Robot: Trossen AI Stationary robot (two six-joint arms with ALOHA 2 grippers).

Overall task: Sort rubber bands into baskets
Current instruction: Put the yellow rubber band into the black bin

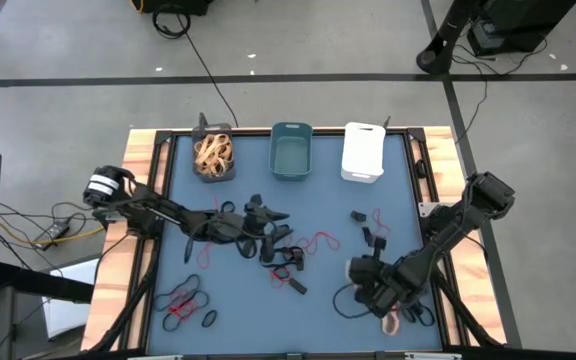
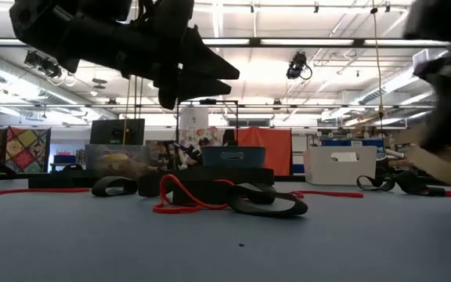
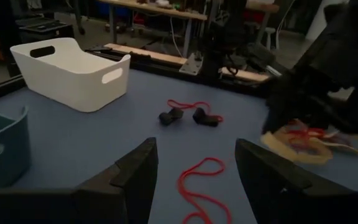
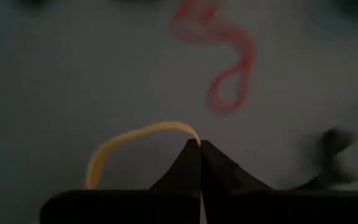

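Note:
My right gripper (image 4: 199,144) is at the table's near right (image 1: 388,298), shut on a tan rubber band (image 4: 135,134). My left gripper (image 3: 194,168) hovers open and level over a cluster of black rubber bands (image 1: 278,250) at mid-table, touching nothing. A red rubber band (image 3: 197,183) lies on the mat beyond its fingers. Three baskets stand along the far edge: a dark grey one (image 1: 213,155) with tan bands in it, a teal one (image 1: 291,152) and a white one (image 1: 363,152). My right gripper pinches a short stretch of the tan band (image 4: 190,134) between the very tips of its two shut fingers, which slant down at it from above. The rest of the band arcs away in a loose curve. Whether it is clear of the mat does not show.
Red and black bands lie at the near left (image 1: 183,305), and more at the right of mid-table (image 1: 368,235). Tan and red bands (image 3: 306,142) lie under the right gripper. Black rails (image 1: 143,160) border the blue mat.

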